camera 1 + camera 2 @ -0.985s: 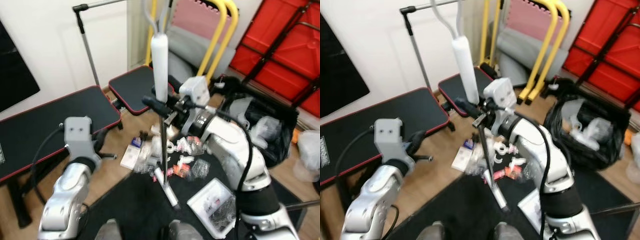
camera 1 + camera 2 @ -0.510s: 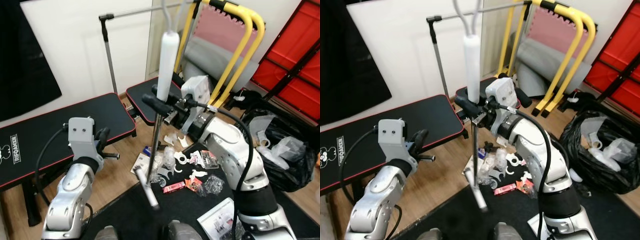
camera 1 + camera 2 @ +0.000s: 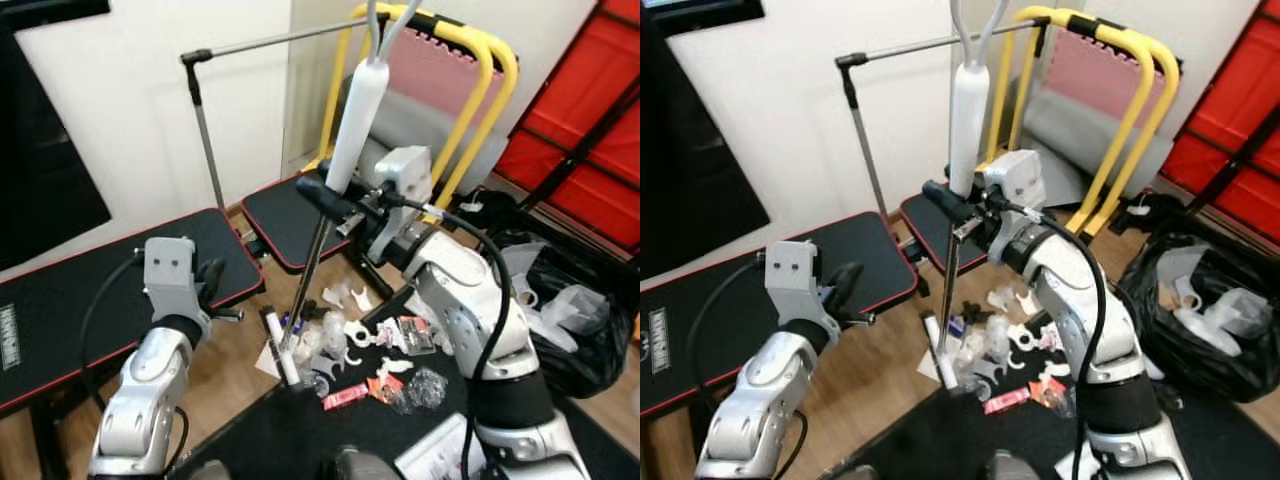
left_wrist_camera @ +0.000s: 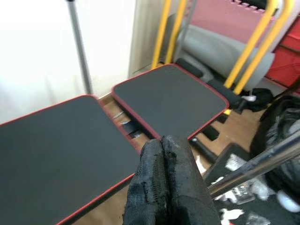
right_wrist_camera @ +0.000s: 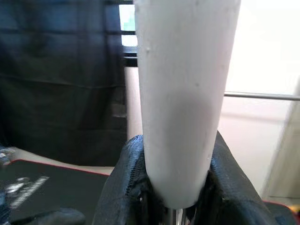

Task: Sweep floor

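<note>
Two thin top rods of the broom [image 3: 318, 240] run out of view; the right claw [image 3: 952, 207] is clamped on its white grip, head among litter [image 3: 375, 345] before the black bag [image 3: 1200, 310]. Left claw [image 4: 165, 176] is pressed together, over the weight bench [image 3: 120, 260].

Bare wooden floor [image 3: 235, 350] lies open between the black bench [image 3: 90, 265] and the litter pile [image 3: 365, 345]. The broom [image 3: 305, 275] slants down across that gap. Beyond, a second black pad [image 3: 285, 215], a yellow frame [image 3: 470, 110] and a full black rubbish bag [image 3: 570, 320] close off the far and right sides
</note>
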You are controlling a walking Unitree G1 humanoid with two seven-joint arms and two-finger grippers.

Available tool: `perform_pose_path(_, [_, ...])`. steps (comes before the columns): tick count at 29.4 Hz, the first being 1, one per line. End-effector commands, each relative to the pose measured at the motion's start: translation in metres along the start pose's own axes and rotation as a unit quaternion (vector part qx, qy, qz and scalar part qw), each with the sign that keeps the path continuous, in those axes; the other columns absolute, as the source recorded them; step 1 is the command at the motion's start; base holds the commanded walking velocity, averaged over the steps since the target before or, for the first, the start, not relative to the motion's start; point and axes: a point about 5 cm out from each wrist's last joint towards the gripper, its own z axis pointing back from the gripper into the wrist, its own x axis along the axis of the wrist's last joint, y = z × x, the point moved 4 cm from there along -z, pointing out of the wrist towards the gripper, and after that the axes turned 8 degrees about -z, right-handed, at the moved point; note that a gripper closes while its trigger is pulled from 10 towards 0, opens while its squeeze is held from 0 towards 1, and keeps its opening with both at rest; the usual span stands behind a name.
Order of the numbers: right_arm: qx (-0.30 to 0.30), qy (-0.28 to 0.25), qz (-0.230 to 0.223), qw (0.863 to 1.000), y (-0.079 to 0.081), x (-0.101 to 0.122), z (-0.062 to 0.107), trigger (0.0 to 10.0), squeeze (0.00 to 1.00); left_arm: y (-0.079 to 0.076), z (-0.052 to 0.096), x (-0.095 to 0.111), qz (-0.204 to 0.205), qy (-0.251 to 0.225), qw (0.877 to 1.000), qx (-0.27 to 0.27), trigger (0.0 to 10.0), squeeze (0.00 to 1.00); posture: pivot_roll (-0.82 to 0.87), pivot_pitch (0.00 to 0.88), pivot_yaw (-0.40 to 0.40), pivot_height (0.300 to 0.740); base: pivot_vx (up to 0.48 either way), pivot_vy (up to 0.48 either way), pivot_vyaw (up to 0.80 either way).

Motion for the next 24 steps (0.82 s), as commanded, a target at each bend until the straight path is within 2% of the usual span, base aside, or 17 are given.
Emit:
perform_pose_path(1, [-0.010, -0.027, 0.011, 1.000, -0.004, 0.011, 0.000, 10.0, 0.00, -0.001, 0.001, -0.003, -0.007, 0.004, 1.000, -0.006, 10.0, 0.00, -0.13, 0.132, -0.147, 0.740, 0.240, 0.000, 0.00])
perform_pose_path(5, [-0.015, -0.029, 0.014, 0.999, -0.006, 0.012, -0.001, 10.0, 0.00, -0.002, 0.001, -0.003, -0.006, 0.004, 1.000, -0.006, 10.0, 0.00, -0.13, 0.132, -0.148, 0.740, 0.240, 0.000, 0.00])
perform_pose_path(9, [-0.016, -0.032, 0.014, 0.999, -0.007, 0.014, -0.005, 10.0, 0.00, -0.002, 0.001, -0.003, -0.005, 0.002, 1.000, -0.007, 10.0, 0.00, -0.13, 0.139, -0.150, 0.740, 0.000, 0.000, 0.00])
perform_pose_path(15, [0.016, -0.030, 0.008, 0.999, 0.005, 0.012, -0.014, 10.0, 0.00, -0.004, 0.002, -0.004, -0.005, 0.001, 1.000, -0.010, 10.0, 0.00, -0.13, 0.145, -0.157, 0.740, 0.000, 0.000, 0.00])
perform_pose_path(22, [0.026, -0.020, 0.006, 0.999, 0.011, 0.007, -0.020, 10.0, 0.00, -0.007, 0.006, -0.005, -0.002, 0.002, 1.000, -0.016, 10.0, 0.00, -0.13, 0.139, -0.159, 0.740, 0.000, 0.000, 0.78])
perform_pose_path(24, [0.023, -0.024, 0.007, 0.999, 0.011, 0.008, -0.021, 10.0, 0.00, -0.007, 0.006, -0.004, -0.002, 0.002, 1.000, -0.017, 10.0, 0.00, -0.13, 0.144, -0.158, 0.740, 0.000, 0.000, 0.00])
